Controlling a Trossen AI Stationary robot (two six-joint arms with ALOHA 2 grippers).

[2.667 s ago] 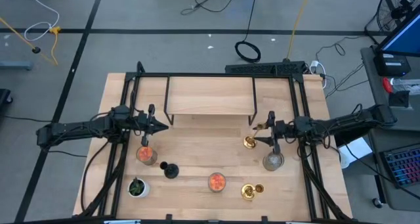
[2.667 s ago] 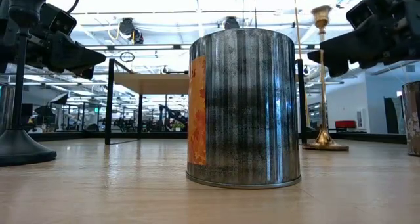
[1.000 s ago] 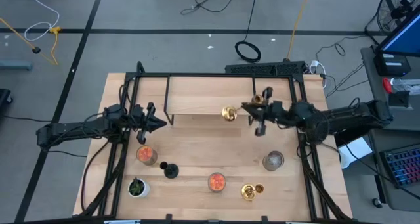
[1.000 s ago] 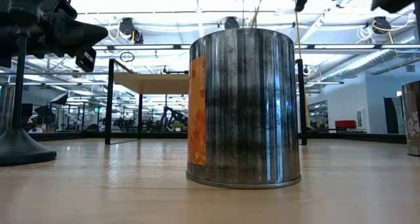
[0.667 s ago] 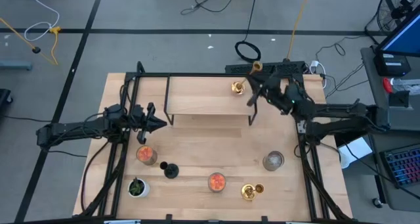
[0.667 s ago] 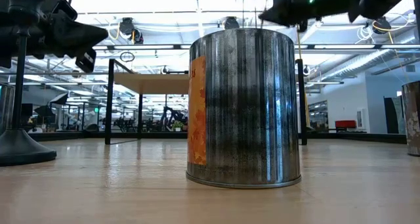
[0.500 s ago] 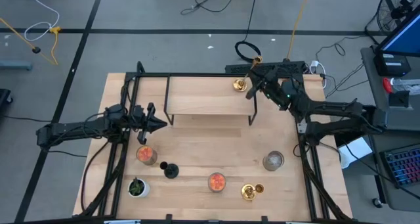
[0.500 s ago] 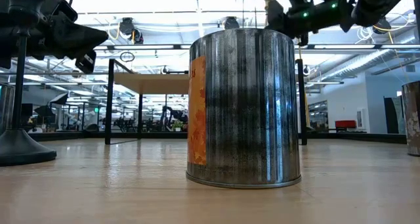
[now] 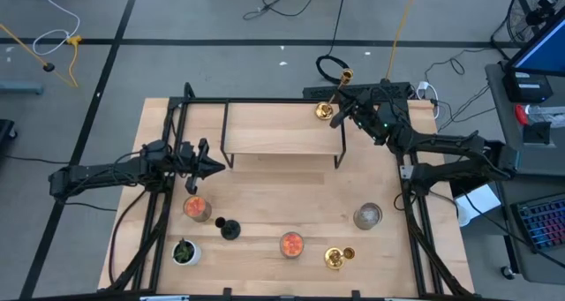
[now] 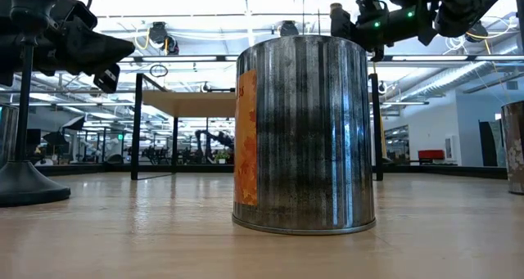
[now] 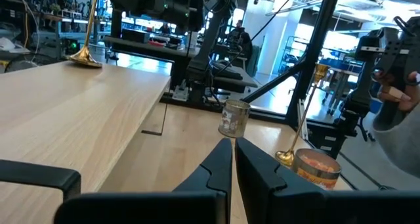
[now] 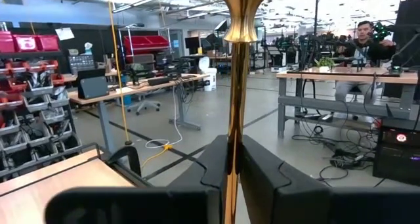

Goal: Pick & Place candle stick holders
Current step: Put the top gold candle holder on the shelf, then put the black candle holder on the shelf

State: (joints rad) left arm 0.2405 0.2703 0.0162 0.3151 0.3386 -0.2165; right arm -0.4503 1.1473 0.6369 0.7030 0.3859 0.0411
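Observation:
A tall gold candlestick (image 9: 334, 96) stands at the far right corner of the raised wooden shelf (image 9: 274, 129), its round base (image 11: 85, 57) on the shelf top. My right gripper (image 9: 339, 108) is shut on its stem. A second gold candlestick (image 9: 335, 259) stands on its base near the table's front edge. A short black candlestick (image 9: 229, 229) stands front left. My left gripper (image 9: 221, 167) hovers shut, touching nothing, by the shelf's left end. My right gripper pinches the gold candlestick's thin stem (image 12: 234, 129) between its two fingers, below the cup at the top. The fingers come in about level from the table's right side and lie across the stem. The candlestick stands nearly upright with its base on the shelf.
Three tin cans stand on the table: one front centre (image 9: 291, 244), one at the right (image 9: 367, 215), one at the left (image 9: 196, 207). A small green plant (image 9: 184, 251) sits front left. Black frame posts (image 9: 402, 151) run along both sides. A person (image 12: 367, 40) sits far behind the table.
My right gripper has swung from in front of the shelf toward the table's far edge, carrying the gold candlestick over the shelf. The candlestick now stands on the shelf's far right corner. For the last half second the gripper has barely moved.

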